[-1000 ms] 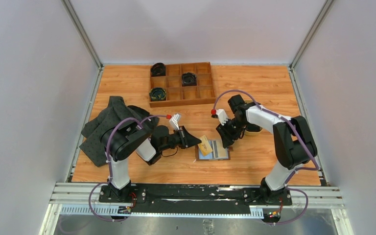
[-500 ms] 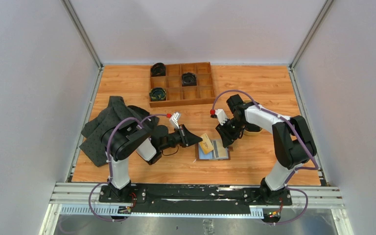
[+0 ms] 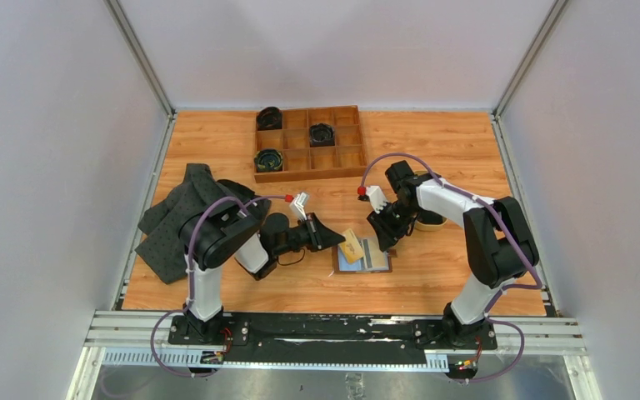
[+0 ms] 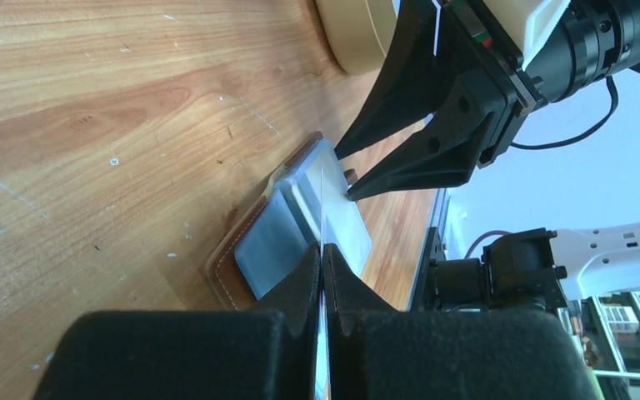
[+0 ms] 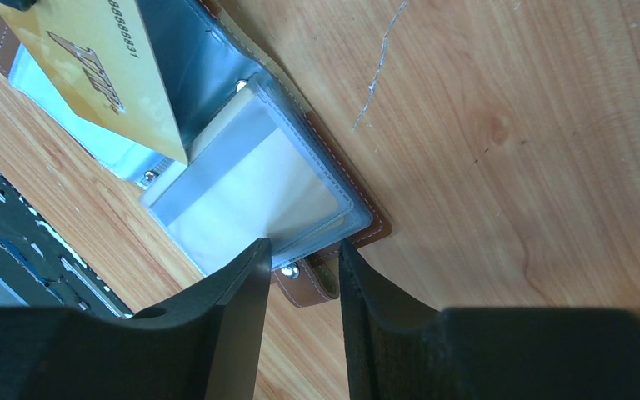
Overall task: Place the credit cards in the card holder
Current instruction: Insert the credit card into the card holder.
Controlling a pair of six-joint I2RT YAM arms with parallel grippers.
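My left gripper: pinched tight on the yellow-gold card, which is held on edge over the holder's left half.
My right gripper: jaws part open, tips low at the holder's strap edge. The brown tab sits in the gap; I cannot tell whether they touch it.
Card holder: lies open on the table between my grippers, sleeves up.
Hard to make out: a pale sheet fills the clear sleeve; I can't tell whether it is a card. My right arm hides part of the tan dish.
Surface: scuffed orange-brown wood table, with a dark cloth at the left and a wooden tray at the far edge.
Room: plain pale walls.
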